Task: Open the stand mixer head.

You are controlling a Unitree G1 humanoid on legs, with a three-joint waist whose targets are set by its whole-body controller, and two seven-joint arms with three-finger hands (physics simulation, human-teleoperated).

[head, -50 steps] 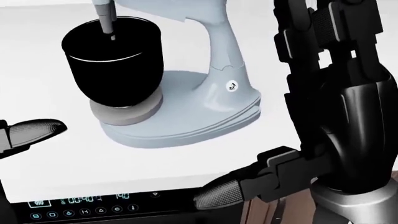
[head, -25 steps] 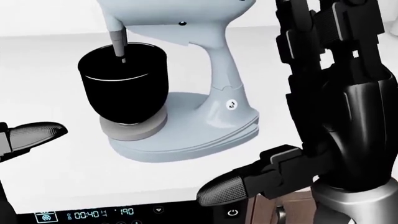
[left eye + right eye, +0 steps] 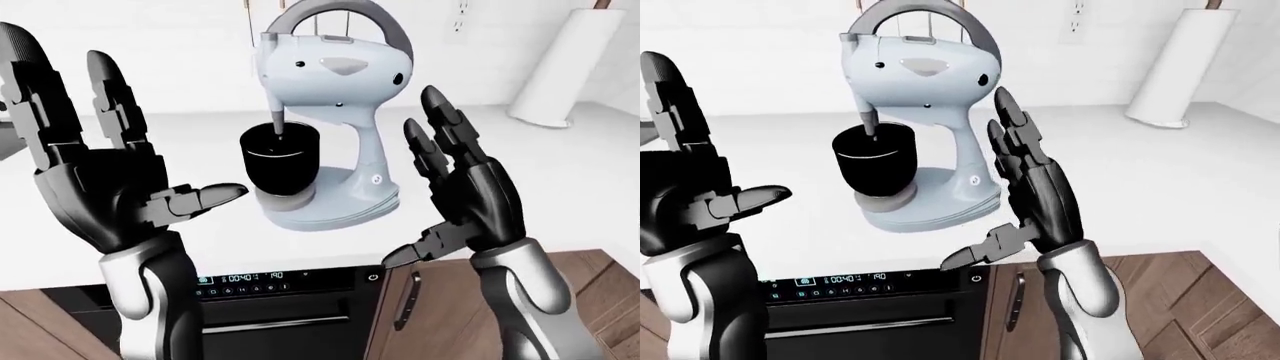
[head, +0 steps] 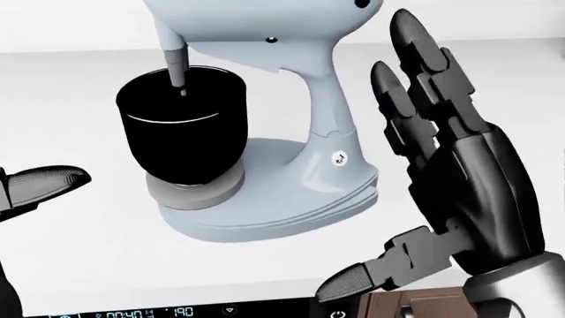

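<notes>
A pale blue stand mixer (image 3: 335, 71) stands on the white counter (image 3: 560, 187), its head down and the beater shaft dipping into the black bowl (image 3: 280, 157). A grey handle arcs over the head. My left hand (image 3: 130, 142) is raised at the left of the left-eye view, fingers spread open, thumb pointing toward the bowl without touching it. My right hand (image 4: 379, 159) is upright just right of the mixer's neck (image 4: 322, 112), palm facing it and open, with a narrow gap between them. Neither hand holds anything.
A white paper-towel roll (image 3: 560, 67) stands on the counter at the top right. Below the counter edge are a black oven control panel (image 3: 250, 279) and a brown wooden cabinet door (image 3: 590, 270) with a handle (image 3: 405, 300). A wall outlet (image 3: 460, 19) sits behind the mixer.
The head view has shifted, so the mixer sits lower and further right in it. My right hand has dropped in the picture and its fingertips now show. The mixer head stays down.
</notes>
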